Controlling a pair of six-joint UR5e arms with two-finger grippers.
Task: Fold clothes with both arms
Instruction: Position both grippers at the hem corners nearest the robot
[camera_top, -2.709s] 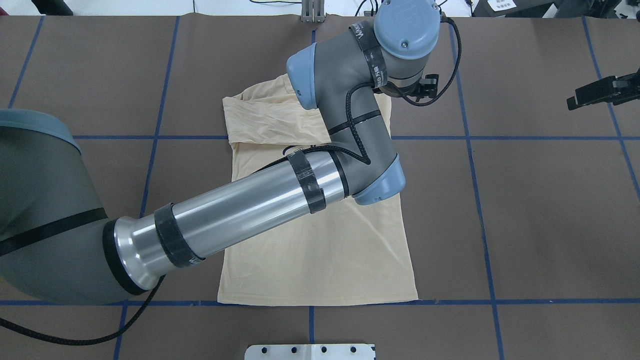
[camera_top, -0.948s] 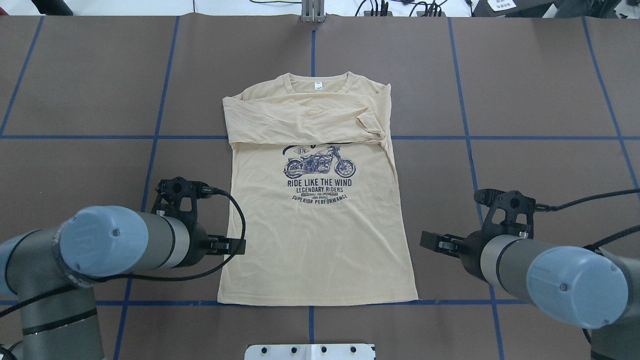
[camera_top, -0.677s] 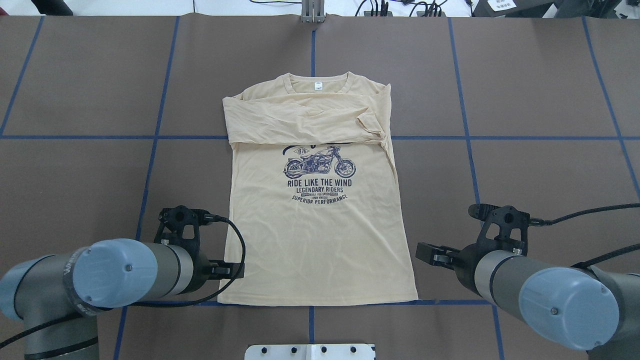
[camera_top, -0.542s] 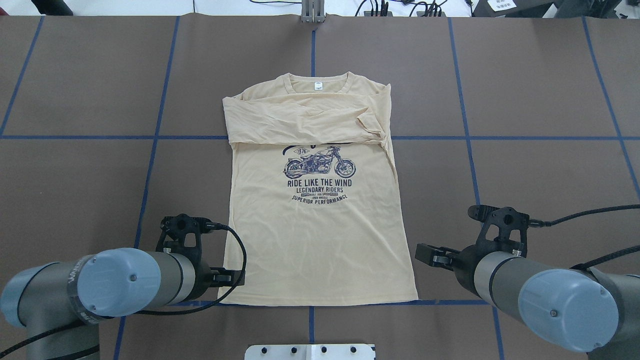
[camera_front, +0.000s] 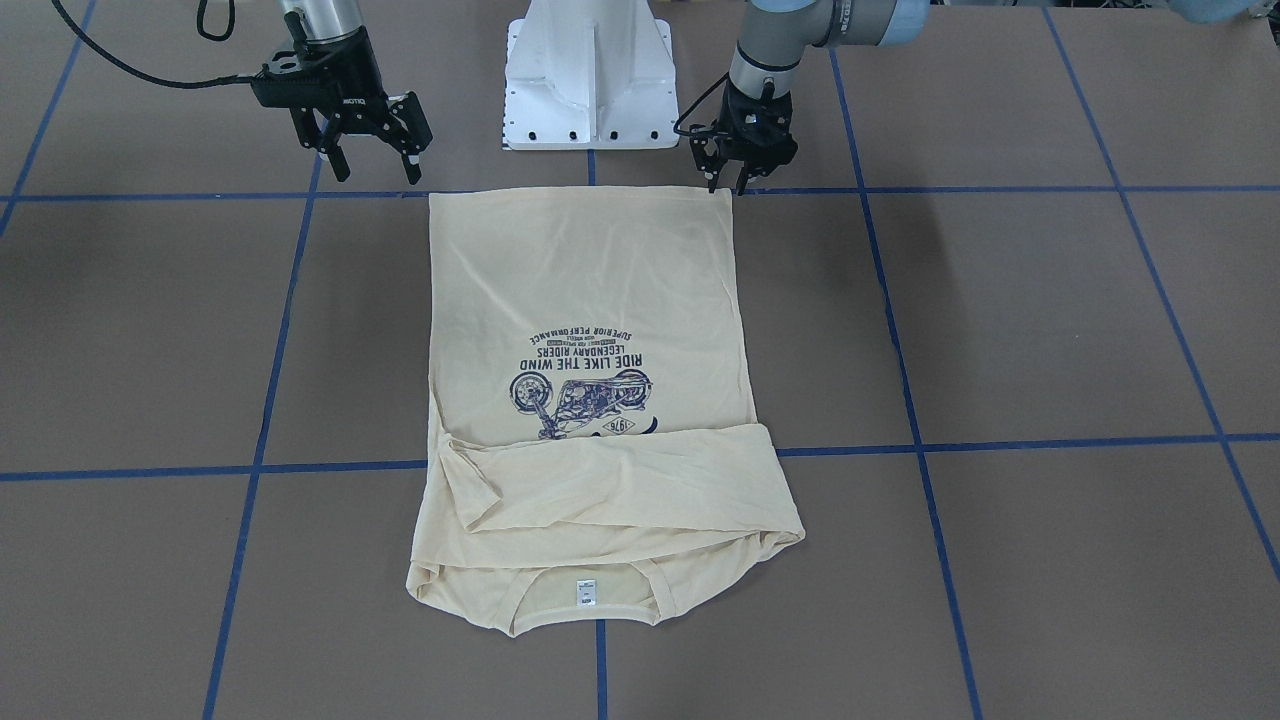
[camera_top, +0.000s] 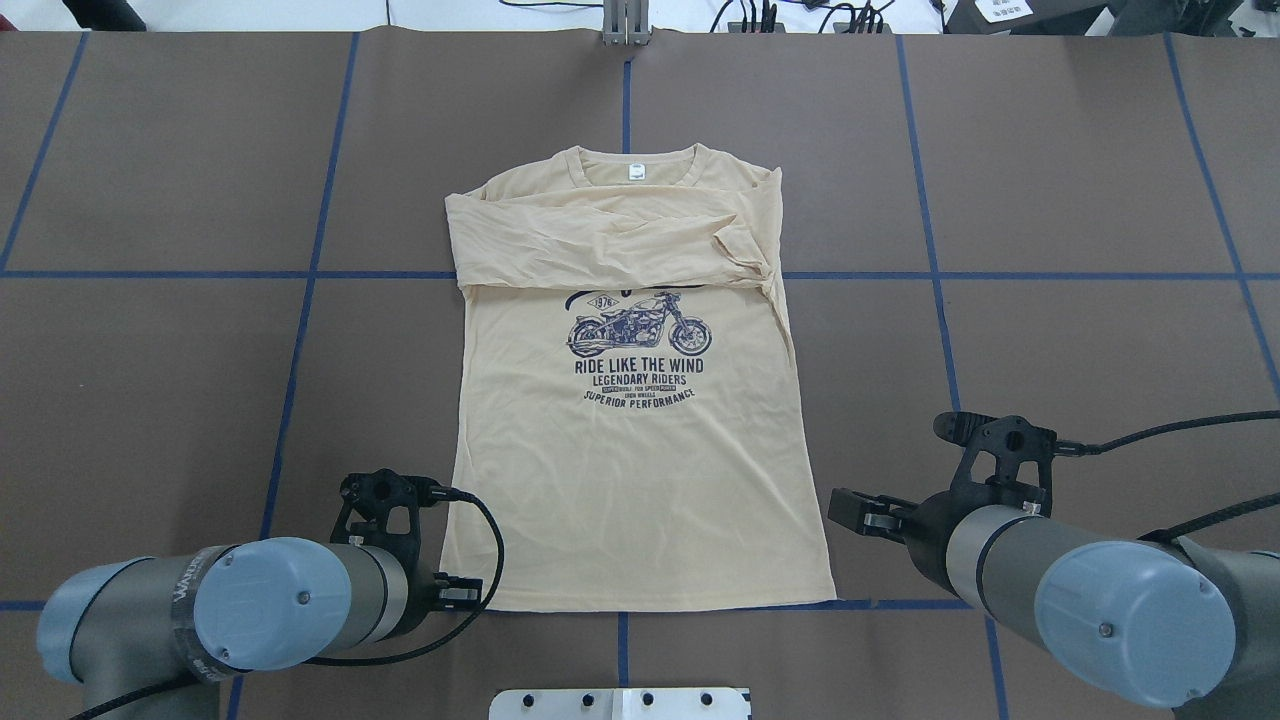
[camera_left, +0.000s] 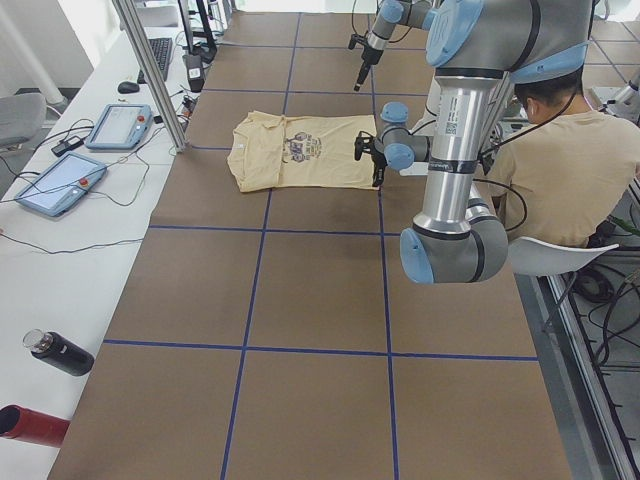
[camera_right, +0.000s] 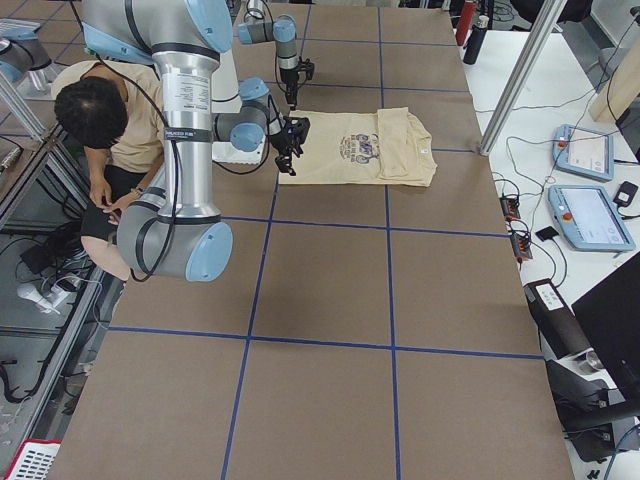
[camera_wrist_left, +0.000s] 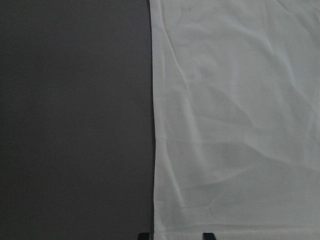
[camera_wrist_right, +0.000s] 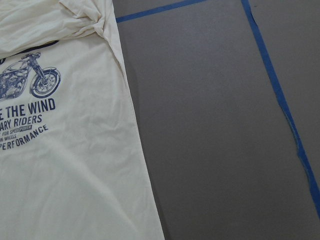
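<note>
Hem-grasp approach, as I judge it: the left gripper (camera_front: 729, 186), fingers spread, straddles one hem corner of the T-shirt (camera_front: 590, 290) lying flat on the worktop (camera_front: 1000, 320) ahead, while the right gripper (camera_front: 375, 172), likewise spread, hovers beside the other corner for a paired lift.

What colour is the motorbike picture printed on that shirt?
Navy blue, on the pale cream T-shirt; the overhead view shows the motorcycle print best.

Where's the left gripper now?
Overhead view, lower left: the left gripper is at the T-shirt's hem corner nearest the robot, jaws open.
</note>
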